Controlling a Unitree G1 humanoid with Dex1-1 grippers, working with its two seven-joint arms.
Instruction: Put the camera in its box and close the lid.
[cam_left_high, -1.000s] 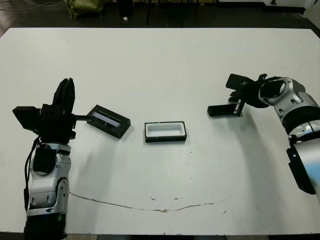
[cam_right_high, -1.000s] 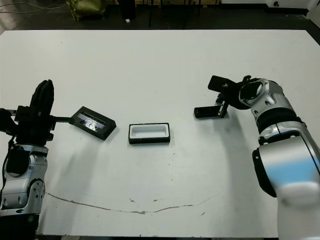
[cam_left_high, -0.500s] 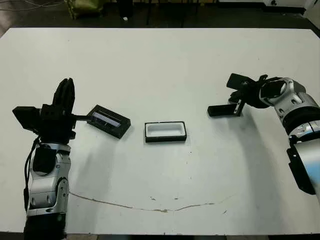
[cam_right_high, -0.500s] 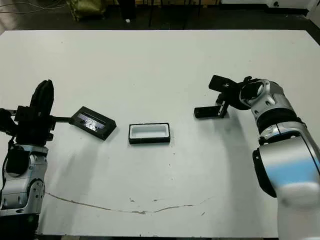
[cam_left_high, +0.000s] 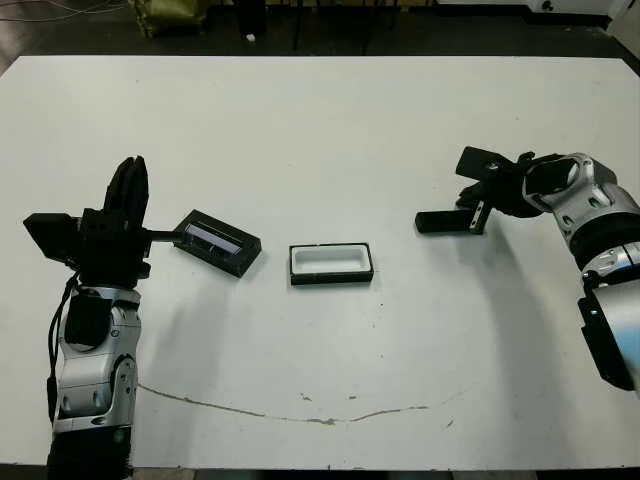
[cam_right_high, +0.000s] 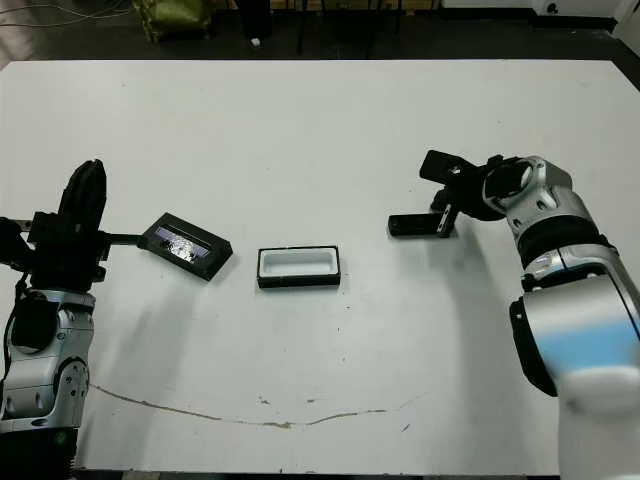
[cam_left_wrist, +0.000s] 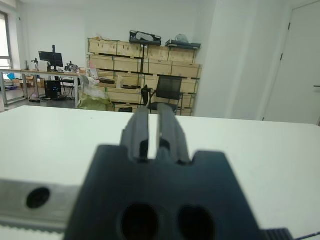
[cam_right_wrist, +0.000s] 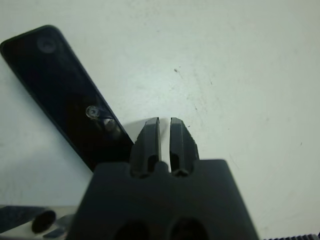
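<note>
While parked just beside camera (cam_left_high: 447, 221), right gripper (cam_right_wrist: 164, 136) pressed together, pinching nothing; left gripper (cam_left_wrist: 154, 131) likewise, near lid (cam_left_high: 216, 241). Box (cam_left_high: 331, 264) between, uncovered.

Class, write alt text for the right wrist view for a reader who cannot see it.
The robot's right hand, its two black fingers nearly together and holding nothing, hangs over the white table. Beside the fingers lies the slim black bar-shaped camera, flat on the table and untouched.
</note>
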